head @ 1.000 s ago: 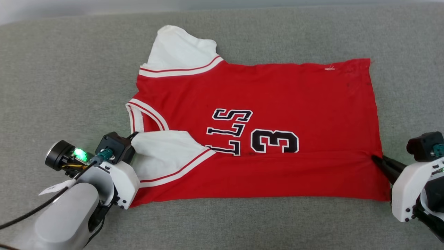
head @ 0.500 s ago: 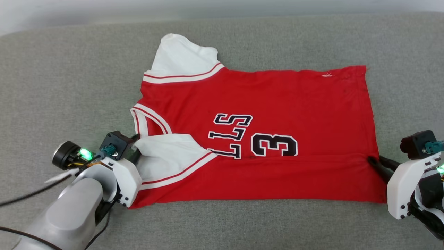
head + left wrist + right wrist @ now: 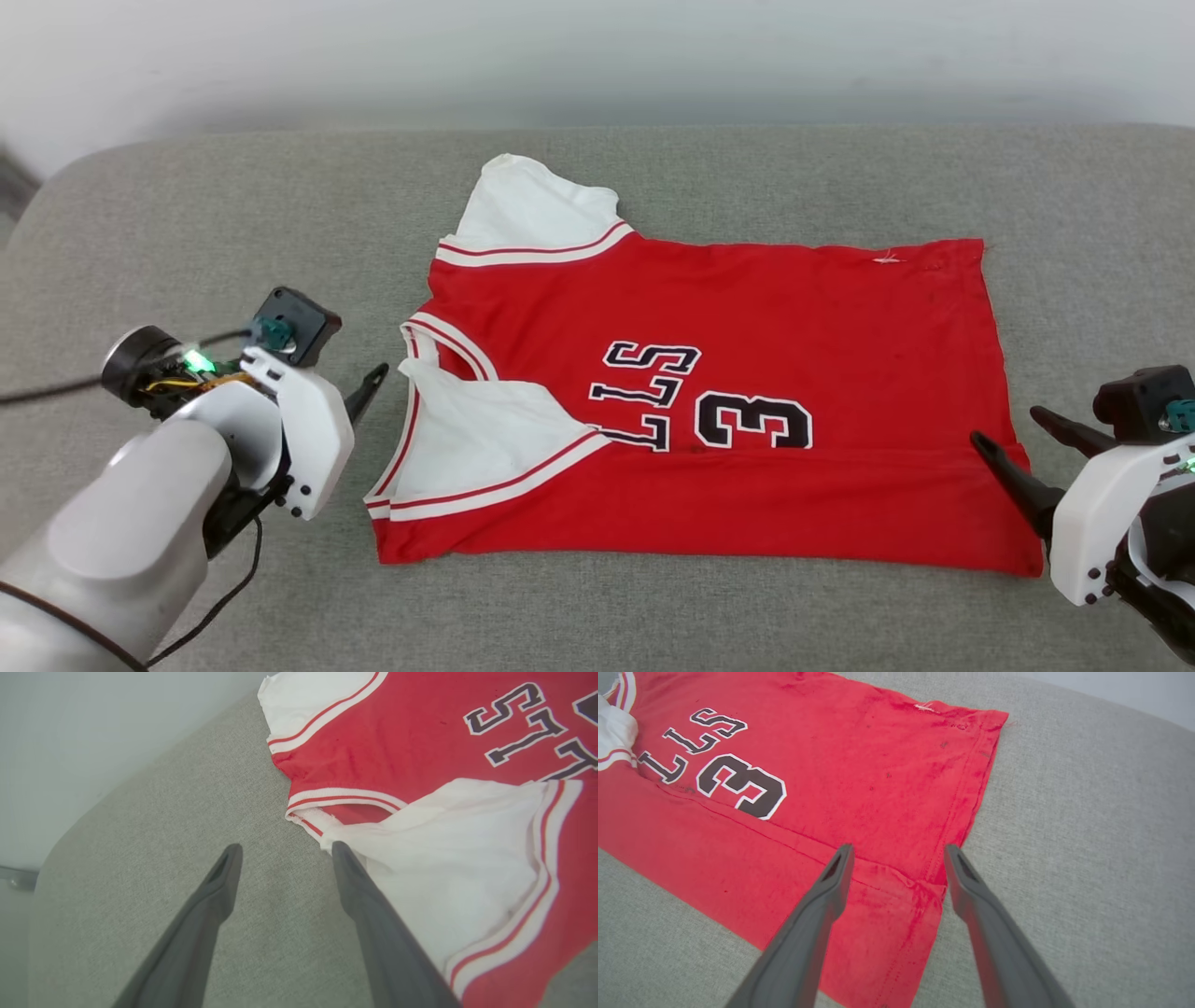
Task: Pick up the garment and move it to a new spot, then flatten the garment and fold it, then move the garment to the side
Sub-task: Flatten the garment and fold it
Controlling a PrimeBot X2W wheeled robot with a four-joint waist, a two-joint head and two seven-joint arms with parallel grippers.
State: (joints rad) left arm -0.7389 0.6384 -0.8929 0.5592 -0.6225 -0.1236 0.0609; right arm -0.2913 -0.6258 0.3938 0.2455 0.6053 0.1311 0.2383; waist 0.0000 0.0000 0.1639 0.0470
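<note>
The garment (image 3: 709, 401) lies flat near the middle of a grey woven padded surface (image 3: 187, 233), collar toward the robot's left and hem toward its right. Its near long side is folded over, with 1 white sleeve resting on the red front beside the 3. A plain pale wall (image 3: 597, 56) rises behind the surface's rounded far edge. The left gripper (image 3: 286, 847) is spread wide and empty, just beside the collar. The right gripper (image 3: 900, 848) is equally wide and empty, 1 finger over the hem, the other over bare grey.

The garment (image 3: 747, 308) – bright red, white sleeves, red-white striped trim, black white-outlined lettering – on grey surface (image 3: 187, 233)
</note>
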